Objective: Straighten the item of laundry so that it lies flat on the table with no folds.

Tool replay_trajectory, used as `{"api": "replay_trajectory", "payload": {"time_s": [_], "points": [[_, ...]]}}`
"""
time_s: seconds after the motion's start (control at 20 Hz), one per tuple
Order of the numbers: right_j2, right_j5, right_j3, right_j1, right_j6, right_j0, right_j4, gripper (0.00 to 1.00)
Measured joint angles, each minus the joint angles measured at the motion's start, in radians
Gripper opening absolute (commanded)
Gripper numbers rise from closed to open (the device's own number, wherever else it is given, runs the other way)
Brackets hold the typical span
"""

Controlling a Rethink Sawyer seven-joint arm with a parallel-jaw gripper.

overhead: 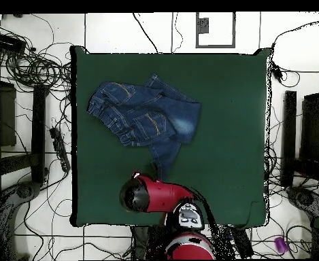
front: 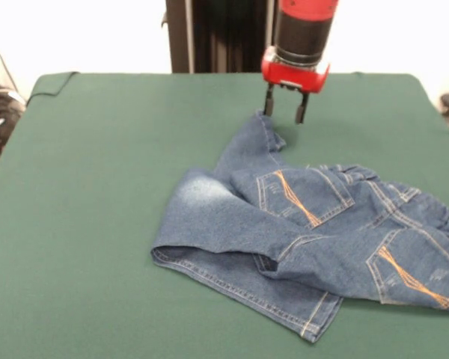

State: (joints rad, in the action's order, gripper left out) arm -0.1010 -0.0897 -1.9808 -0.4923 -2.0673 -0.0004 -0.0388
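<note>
Jeans [front: 314, 239] lie crumpled on the table [front: 97, 187], not flat. In the front view the waistband and back pockets, with tan stitching, sit toward the right edge of the picture; part of the garment runs out of frame there. One leg is doubled over itself, a faded whitish patch on top, its folded edge toward the left. The hemmed cuff lies at the near side. A narrow tongue of denim reaches up toward the far side of the table, ending just under the gripper [front: 285, 110].

Overhead view: jeans [overhead: 145, 115] bunched in the upper left part of the table [overhead: 237, 136], one strip of cloth trailing down toward the arm [overhead: 155, 195]. Rest of the green surface bare. Cables and stands around the table on the floor.

Gripper: two dark fingers spread apart, nothing between them. Tips hang just above or at the end of that far strip of denim; contact can't be told from here.

Step in hand, as I read it: lining up for a grasp on the far end of the leg. Flattening barely begun; folds remain across the leg and seat.

Next move would call for lowering onto the cloth edge, pinching a single layer, then drawing it away from the pile so the doubled leg opens out
</note>
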Motion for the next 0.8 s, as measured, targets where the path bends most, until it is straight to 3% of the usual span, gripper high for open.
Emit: {"api": "replay_trajectory", "payload": {"time_s": [0.2, 0.8], "points": [[-0.052, 0.003, 0.012, 0.019, 0.000, 0.057, 0.031, 1.00], [-0.174, 0.003, 0.032, 0.016, 0.000, 0.087, 0.034, 1.00]]}}
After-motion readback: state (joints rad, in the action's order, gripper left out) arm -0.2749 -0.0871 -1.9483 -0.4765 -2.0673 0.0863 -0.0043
